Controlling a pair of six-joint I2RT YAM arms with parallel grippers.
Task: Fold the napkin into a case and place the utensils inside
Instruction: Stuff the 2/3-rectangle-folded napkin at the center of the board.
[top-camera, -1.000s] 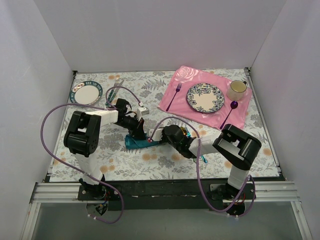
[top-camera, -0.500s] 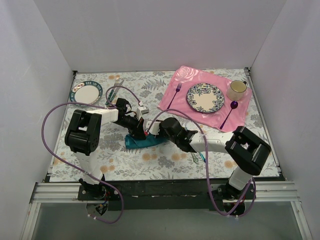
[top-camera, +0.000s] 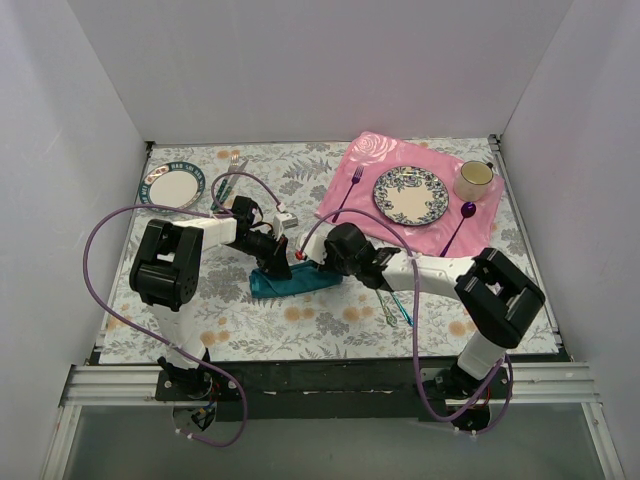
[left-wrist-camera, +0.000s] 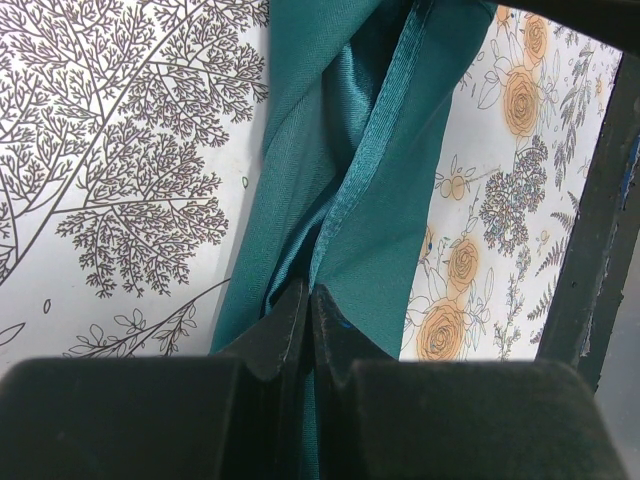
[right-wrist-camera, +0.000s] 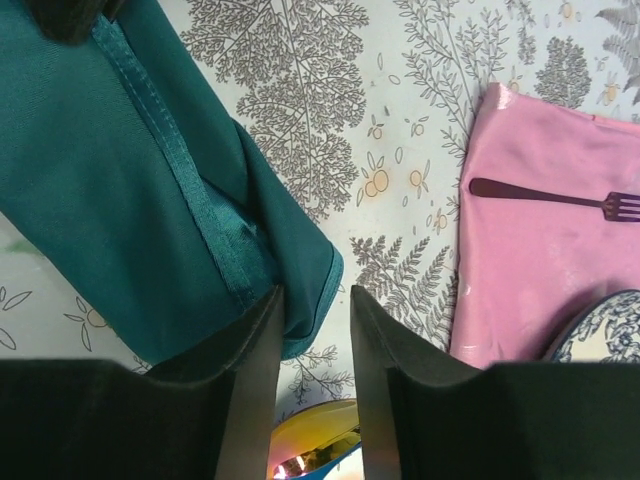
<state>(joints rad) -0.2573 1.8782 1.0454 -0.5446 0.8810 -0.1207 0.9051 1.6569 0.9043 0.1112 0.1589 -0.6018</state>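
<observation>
The teal napkin (top-camera: 300, 281) lies folded into a narrow strip between the two arms. In the left wrist view my left gripper (left-wrist-camera: 311, 297) is shut on a lengthwise fold of the napkin (left-wrist-camera: 385, 170). My right gripper (right-wrist-camera: 315, 300) stands open at the strip's other end, where a corner of the napkin (right-wrist-camera: 150, 200) lies between its fingertips without being pinched. In the top view the left gripper (top-camera: 279, 260) and right gripper (top-camera: 312, 265) sit close together over the cloth. The iridescent utensils (top-camera: 392, 303) lie on the table beside the right forearm. A gold spoon bowl (right-wrist-camera: 315, 440) shows under the right jaws.
A pink placemat (top-camera: 365, 152) at the back right carries a patterned plate (top-camera: 411, 195), a cup (top-camera: 475, 178), a purple fork (top-camera: 348, 192) and a purple spoon (top-camera: 460, 225). At the back left are a second plate (top-camera: 172, 186) and green-handled cutlery (top-camera: 228, 180). White walls enclose the table.
My right gripper has opened and turned a little. The napkin strip now reaches further right. The left gripper stays shut on the cloth.
</observation>
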